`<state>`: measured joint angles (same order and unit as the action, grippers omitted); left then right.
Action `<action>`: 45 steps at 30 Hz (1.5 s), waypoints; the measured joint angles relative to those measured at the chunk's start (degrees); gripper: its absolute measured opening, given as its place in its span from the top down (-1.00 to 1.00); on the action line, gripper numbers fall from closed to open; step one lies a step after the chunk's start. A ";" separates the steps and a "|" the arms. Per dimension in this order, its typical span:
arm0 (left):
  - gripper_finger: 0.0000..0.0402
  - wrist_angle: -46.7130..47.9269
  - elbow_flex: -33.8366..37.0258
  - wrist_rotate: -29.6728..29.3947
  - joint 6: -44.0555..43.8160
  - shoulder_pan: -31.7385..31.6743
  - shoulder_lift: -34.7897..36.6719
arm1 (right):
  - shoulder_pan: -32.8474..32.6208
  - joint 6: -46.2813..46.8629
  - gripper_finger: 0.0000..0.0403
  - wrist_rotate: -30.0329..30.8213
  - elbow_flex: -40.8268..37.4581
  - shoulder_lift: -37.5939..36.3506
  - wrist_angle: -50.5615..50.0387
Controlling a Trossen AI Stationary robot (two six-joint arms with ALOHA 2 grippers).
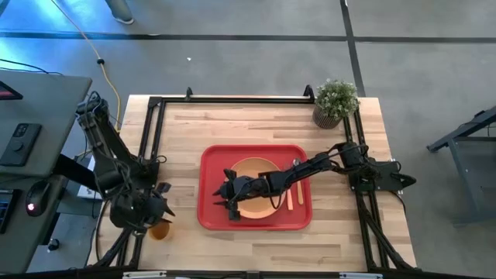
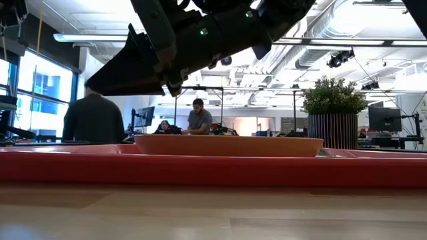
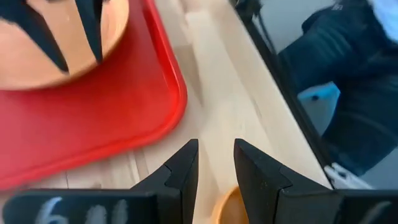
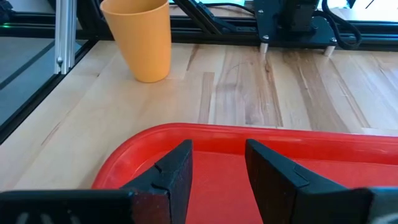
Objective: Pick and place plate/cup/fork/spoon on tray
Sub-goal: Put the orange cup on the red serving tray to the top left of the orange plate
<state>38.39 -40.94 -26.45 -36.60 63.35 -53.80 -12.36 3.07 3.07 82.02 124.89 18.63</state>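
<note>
On your far left, the left gripper sits over the front-left part of the counter, just beside the tray's left edge. Its fingers are apart with a narrow gap and nothing between them. The cup stands upright on the bare wood right below that gripper, outside the tray; the right wrist view shows it clearly, well clear of the red rim.

Moving right, you have the tray lying flat in the middle of the counter. The plate rests inside it, near the centre, and in the low view it sits level behind the tray's near rim. The right gripper hangs over the tray's left half, at the plate's left edge, with the arm stretched across the plate from the right side. Its fingers are spread open and hold nothing.

Further right, two slim orange-handled utensils lie on the tray just beside the plate's right edge; you cannot tell from here which is the fork and which the spoon.

At the back-right corner of the counter stands a potted plant.
</note>
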 joint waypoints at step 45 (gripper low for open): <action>1.00 8.10 -0.05 13.67 -22.42 -4.22 -14.47 | 0.33 -0.34 0.32 -0.26 0.00 0.01 -0.28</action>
<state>46.48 -40.99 -12.78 -59.03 59.13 -68.27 -12.03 2.73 2.81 82.02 124.90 18.35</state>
